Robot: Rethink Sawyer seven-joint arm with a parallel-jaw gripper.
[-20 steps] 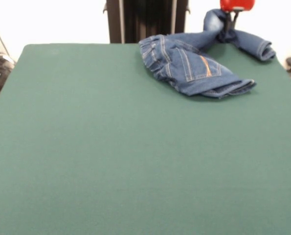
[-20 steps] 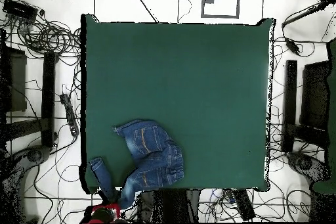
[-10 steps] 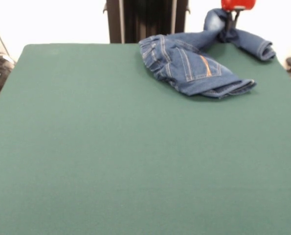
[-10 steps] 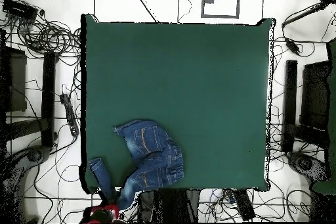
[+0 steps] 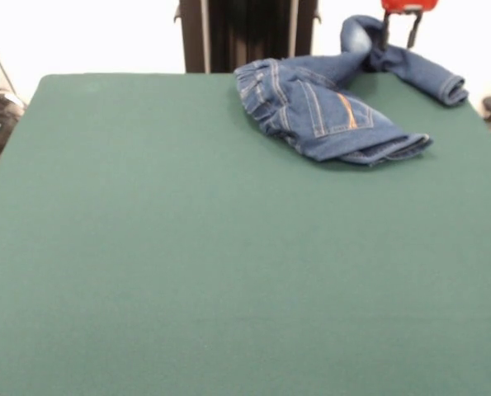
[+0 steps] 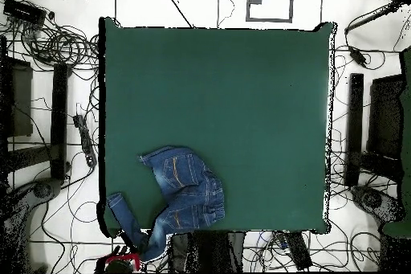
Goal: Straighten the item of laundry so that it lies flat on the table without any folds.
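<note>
Gripper (image 5: 398,33): at the front view's top edge, 2 dark fingers hanging spread, nothing between them; red body above.
Jeans (image 5: 328,107): bunched below the gripper and off to its side, on the table (image 5: 187,247) near its robot-side corner.
Nearest part: raised hump of 1 leg (image 5: 362,37), just beside the fingers, apparently not pinched.
Long axis: from the gripper's corner diagonally inward across the table, folded waist end farthest.
Likely next need: regrasp, then pull along that axis.
</note>
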